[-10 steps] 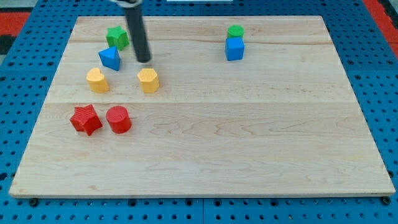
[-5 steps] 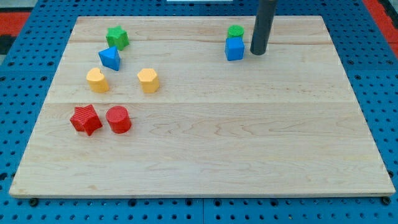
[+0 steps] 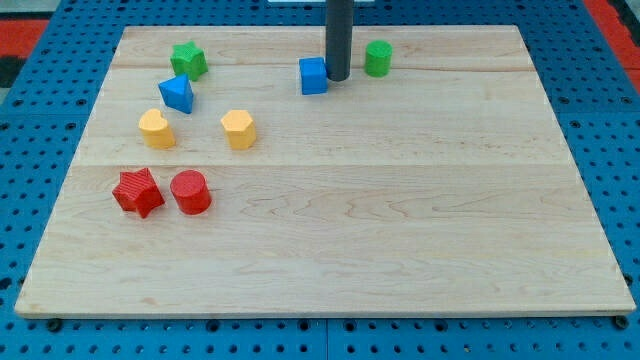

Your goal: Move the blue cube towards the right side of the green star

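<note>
The blue cube [image 3: 313, 76] sits near the view's top centre of the wooden board [image 3: 330, 250]. My tip [image 3: 338, 78] rests against the cube's right side. The green star [image 3: 187, 60] lies at the view's top left, well to the left of the cube. A green cylinder [image 3: 377, 58] stands just right of my rod.
A blue triangular block [image 3: 177, 94] lies below the green star. A yellow heart [image 3: 155, 129] and a yellow hexagonal block [image 3: 238, 129] lie lower left. A red star [image 3: 136, 192] and a red cylinder [image 3: 190, 192] sit further down on the left.
My tip swung from the left to the cube's right side, then moved left, pushing the blue cube leftward away from the green cylinder.
</note>
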